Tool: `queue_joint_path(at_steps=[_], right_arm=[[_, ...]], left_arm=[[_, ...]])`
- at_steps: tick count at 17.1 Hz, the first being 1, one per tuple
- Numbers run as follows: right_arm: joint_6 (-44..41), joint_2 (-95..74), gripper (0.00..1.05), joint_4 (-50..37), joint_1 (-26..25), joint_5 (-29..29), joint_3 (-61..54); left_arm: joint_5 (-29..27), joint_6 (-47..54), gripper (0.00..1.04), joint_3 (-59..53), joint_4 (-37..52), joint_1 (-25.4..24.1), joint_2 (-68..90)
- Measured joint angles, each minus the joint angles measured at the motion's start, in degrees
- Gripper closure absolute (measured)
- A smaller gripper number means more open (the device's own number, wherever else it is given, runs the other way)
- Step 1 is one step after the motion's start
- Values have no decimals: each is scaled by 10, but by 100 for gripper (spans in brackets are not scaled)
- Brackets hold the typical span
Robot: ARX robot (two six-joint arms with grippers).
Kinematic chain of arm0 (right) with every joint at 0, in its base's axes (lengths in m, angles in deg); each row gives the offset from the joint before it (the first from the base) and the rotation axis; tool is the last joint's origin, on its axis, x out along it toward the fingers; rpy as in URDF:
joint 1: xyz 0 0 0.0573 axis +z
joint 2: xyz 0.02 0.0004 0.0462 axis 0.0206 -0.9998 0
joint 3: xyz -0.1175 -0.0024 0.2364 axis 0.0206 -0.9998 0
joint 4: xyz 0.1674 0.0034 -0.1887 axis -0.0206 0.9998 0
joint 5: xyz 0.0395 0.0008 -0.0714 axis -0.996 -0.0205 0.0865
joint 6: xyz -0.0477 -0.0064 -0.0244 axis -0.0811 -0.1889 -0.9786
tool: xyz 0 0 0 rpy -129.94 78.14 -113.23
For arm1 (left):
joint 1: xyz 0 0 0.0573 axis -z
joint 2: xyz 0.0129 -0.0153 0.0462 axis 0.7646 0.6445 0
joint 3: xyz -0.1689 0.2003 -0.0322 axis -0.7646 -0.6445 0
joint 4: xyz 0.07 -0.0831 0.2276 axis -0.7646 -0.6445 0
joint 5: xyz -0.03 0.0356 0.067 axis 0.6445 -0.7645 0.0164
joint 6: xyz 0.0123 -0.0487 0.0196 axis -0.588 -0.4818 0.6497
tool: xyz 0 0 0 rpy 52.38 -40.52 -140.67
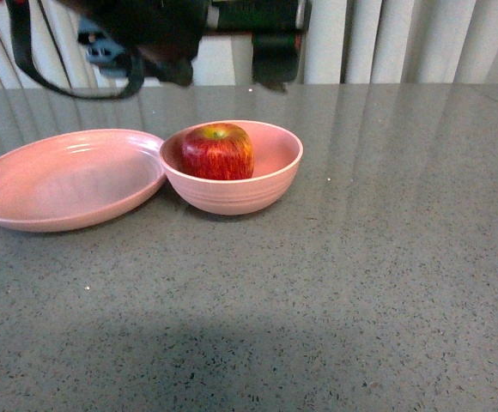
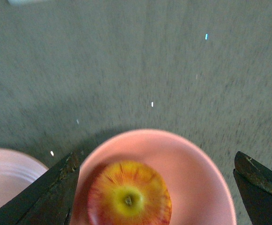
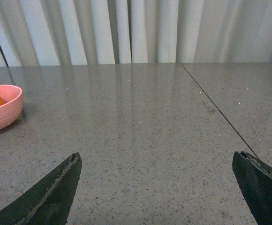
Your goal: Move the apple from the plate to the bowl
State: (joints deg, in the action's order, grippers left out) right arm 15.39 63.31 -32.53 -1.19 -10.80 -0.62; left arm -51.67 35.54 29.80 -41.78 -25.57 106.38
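Note:
The red apple (image 1: 217,152) with yellow streaks sits inside the deep pink bowl (image 1: 266,193). The wide shallow pink plate (image 1: 60,184) lies bare just left of the bowl, touching it. My left gripper (image 2: 157,161) hangs open above the bowl (image 2: 197,173), its jaws wide apart either side of the apple (image 2: 129,199), not touching it; a part of the plate (image 2: 4,176) shows beside. In the front view the left arm (image 1: 154,34) is a dark mass at the top. My right gripper (image 3: 157,161) is open and empty over bare table, with the bowl (image 3: 0,112) far off to one side.
The grey speckled table (image 1: 361,283) stretches around the dishes. White curtains (image 1: 403,39) hang behind the far edge. A seam (image 3: 215,110) runs across the tabletop in the right wrist view.

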Motion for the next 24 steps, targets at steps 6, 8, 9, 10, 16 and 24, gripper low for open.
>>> queue_joint_path(at_steps=[6, 8, 9, 10, 16, 24], right_arm=[[0, 0, 7, 0, 0, 0, 0], [0, 0, 7, 0, 0, 0, 0], [0, 0, 7, 0, 0, 0, 0], [0, 0, 7, 0, 0, 0, 0], [0, 0, 7, 0, 0, 0, 0], [0, 0, 7, 0, 0, 0, 0]], left_arm=[[-49, 4, 7, 8, 77, -20, -95], [-51, 4, 7, -21, 94, -23, -149], [-61, 8, 8, -37, 108, -24, -179], [-112, 15, 17, -75, 152, -29, -215], [-87, 23, 82, -425, 275, -130, -422], [-28, 24, 104, -616, 320, -193, -566]])
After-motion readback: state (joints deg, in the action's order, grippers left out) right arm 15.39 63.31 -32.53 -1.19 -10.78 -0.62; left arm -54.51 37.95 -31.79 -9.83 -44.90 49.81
